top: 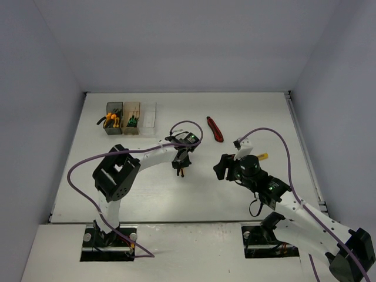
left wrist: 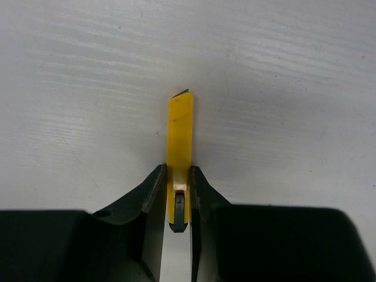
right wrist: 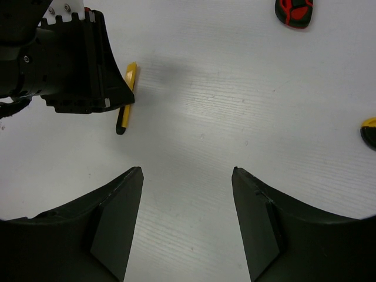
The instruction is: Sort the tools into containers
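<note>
Left gripper (left wrist: 178, 179) closed narrow on the knife (left wrist: 180, 138), both fingers (left wrist: 154, 200) pressed flat against its sides near the dark butt end. The yellow body ran straight out from the grip and ended in a slanted dark tip. Could not tell whether the knife was touching the table (top: 264, 117) or just off it. From overhead the left gripper (top: 181, 160) pointed down near the middle of the table, with the knife (top: 182, 172) showing below it on the near side. Right gripper (right wrist: 187, 171) stood about half open with nothing between its fingers (right wrist: 117, 220), only bare table. It hung low, well apart from the left gripper (right wrist: 76, 64), and pointed down at the table. The right wrist view caught the knife (right wrist: 126, 103) slanting out from under the left gripper. Right gripper (top: 223, 167) sat right of centre from above. Red-handled tool (top: 214, 129) lay on the table beyond both grippers, apart from each. A yellow-ended tool (top: 262, 156) lay just beside the right arm (type not clear at this size). At the far left stood three bins in a row, close together. The dark bin (top: 110, 107) held orange-handled pliers (top: 110, 120), one handle sticking out over its left side. The amber bin (top: 133, 106) held green-and-black screwdrivers (top: 132, 121). The clear bin (top: 149, 115) was rightmost.
</note>
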Tool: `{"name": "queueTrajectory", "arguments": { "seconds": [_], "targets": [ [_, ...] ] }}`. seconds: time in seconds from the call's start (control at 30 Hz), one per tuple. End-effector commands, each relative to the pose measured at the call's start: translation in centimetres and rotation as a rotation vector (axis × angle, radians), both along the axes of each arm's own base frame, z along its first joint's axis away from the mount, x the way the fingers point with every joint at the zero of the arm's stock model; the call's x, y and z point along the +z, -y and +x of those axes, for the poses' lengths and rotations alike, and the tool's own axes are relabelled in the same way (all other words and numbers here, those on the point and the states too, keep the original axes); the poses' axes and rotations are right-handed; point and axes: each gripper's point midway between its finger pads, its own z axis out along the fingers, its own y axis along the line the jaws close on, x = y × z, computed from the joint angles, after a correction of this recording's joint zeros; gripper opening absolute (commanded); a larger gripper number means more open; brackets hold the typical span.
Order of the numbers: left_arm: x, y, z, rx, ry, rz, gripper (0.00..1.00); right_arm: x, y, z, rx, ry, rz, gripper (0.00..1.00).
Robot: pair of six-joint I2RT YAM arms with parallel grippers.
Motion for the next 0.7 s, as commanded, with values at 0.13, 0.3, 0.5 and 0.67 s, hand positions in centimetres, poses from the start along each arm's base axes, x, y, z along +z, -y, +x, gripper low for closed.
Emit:
{"name": "queueTrajectory", "arguments": {
  "seconds": [0.13, 0.3, 0.5, 0.67],
  "targets": [
    [9.4, -5.5, 6.0, -0.11, 0.202, 0.062, 0.02, 1.4, 0.3, 1.0, -0.048, 0.046, 0.025, 0.59],
    [16.3, -11.3, 11.9, -0.199, 0.318, 0.098, 0.02, 1.4, 0.5, 1.4, -0.074, 0.045, 0.022, 0.59],
    [17.7, -15.4, 18.9, -0.301, 0.299, 0.217, 0.02, 2.0, 0.3, 1.9, -0.09, 0.042, 0.029, 0.59],
    [16.4, -16.9, 22.6, -0.336, 0.293, 0.244, 0.02, 2.3, 0.2, 1.9, -0.098, 0.027, 0.048, 0.59]
  ]
}}
